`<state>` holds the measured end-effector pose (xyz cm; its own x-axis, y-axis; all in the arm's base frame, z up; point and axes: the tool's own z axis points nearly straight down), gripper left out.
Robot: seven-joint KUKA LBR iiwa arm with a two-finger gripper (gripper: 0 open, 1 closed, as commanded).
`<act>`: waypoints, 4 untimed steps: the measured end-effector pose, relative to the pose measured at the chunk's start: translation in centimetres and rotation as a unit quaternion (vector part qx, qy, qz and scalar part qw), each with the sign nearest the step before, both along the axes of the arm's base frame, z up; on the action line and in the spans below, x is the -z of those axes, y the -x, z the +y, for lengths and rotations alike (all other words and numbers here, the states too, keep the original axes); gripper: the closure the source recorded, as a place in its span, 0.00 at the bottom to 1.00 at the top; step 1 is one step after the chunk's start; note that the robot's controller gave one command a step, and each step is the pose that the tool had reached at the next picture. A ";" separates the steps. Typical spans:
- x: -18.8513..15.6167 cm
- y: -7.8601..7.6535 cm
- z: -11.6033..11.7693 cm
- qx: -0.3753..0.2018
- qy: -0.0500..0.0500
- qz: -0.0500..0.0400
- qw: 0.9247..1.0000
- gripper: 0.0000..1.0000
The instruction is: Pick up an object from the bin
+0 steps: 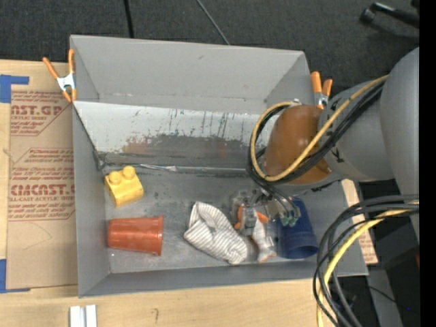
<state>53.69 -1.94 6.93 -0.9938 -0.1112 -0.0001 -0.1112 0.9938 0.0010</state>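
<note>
Striped cloth (214, 231) near blue cup (300, 236) (front).

Robot lab: cabled arm (402, 128) over grey bin (184, 80)

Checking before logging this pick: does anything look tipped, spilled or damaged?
The orange plastic cup lies on its side, lower left in the grey metal bin; the striped white cloth is crumpled. Nothing looks spilled or broken.

"CAST" and "ACRYLIC" in red, cardboard (37, 162)
</note>
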 end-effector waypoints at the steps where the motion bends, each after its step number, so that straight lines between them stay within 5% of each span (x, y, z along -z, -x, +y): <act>1: 0.0 0.0 0.0 0.000 0.000 0.000 1.000 1.00; 4: -9.8 0.0 0.8 -0.010 0.001 -0.002 1.000 1.00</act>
<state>53.72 -1.12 16.78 -0.9915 -0.1302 -0.0043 -0.1301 0.9915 -0.0009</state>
